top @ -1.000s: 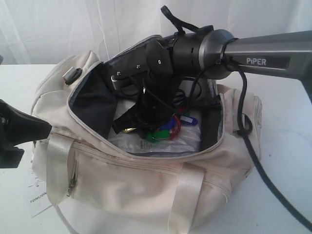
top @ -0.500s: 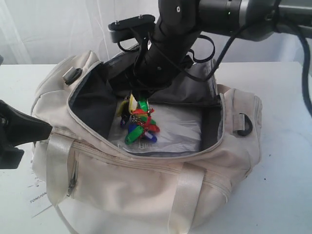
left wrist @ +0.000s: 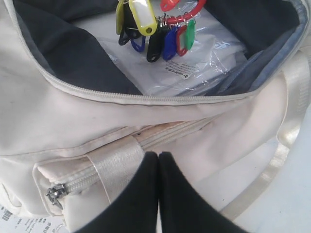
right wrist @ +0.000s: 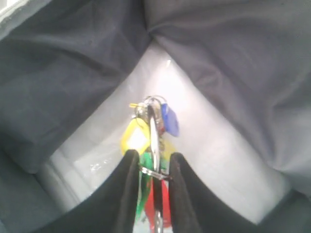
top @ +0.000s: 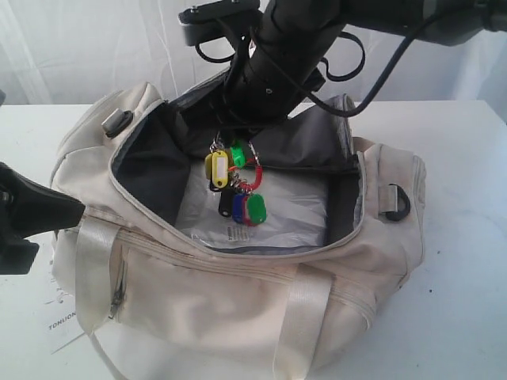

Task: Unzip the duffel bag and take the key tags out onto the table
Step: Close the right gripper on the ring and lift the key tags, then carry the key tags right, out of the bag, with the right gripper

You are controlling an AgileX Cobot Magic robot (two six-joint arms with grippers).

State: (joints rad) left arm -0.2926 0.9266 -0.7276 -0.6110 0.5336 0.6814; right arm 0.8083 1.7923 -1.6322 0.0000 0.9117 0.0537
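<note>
Dangling key tags [top: 236, 188] over duffel bag [top: 238, 309] | right fingers [right wrist: 128, 191] clamp them: wrist view only | left fingers [left wrist: 138, 199] closed

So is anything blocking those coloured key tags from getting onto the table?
Only the duffel bag itself. The key tags hang from the right gripper in the open mouth, nothing over them, but the bag's walls ring them, so they must clear its rim to reach the table.

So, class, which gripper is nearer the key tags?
Right. The right gripper grips the key tags by their ring, over the open bag. The left gripper sits shut outside the bag, by its handle, apart from the tags.
</note>
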